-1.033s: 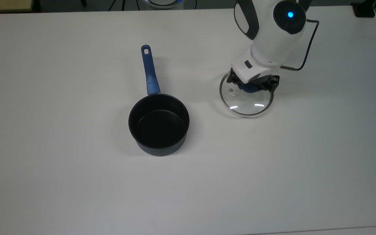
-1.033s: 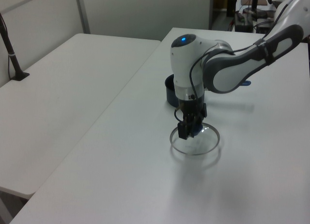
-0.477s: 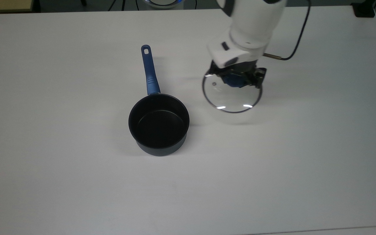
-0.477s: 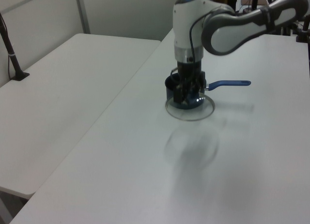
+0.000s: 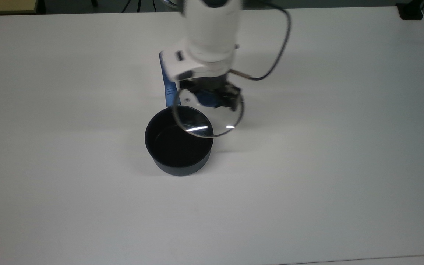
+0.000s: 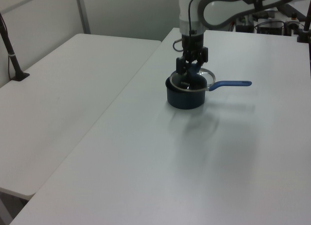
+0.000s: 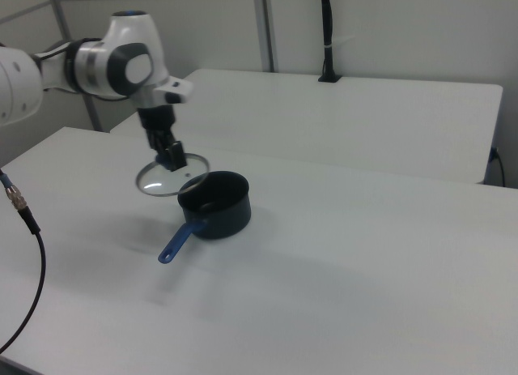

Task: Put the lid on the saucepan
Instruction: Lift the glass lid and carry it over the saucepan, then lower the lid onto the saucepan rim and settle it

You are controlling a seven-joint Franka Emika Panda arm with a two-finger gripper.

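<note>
Gripping the lid (image 5: 212, 117) by its knob, the tool (image 5: 212, 96) hangs above the saucepan (image 5: 179, 141) on a white table (image 5: 326, 165).

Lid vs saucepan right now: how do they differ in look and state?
The lid is clear glass with a metal rim; the saucepan is black and opaque. The lid hangs in the air, held by the gripper at its blue knob; the saucepan stands on the table. Both are round, similarly wide, with blue parts.
</note>
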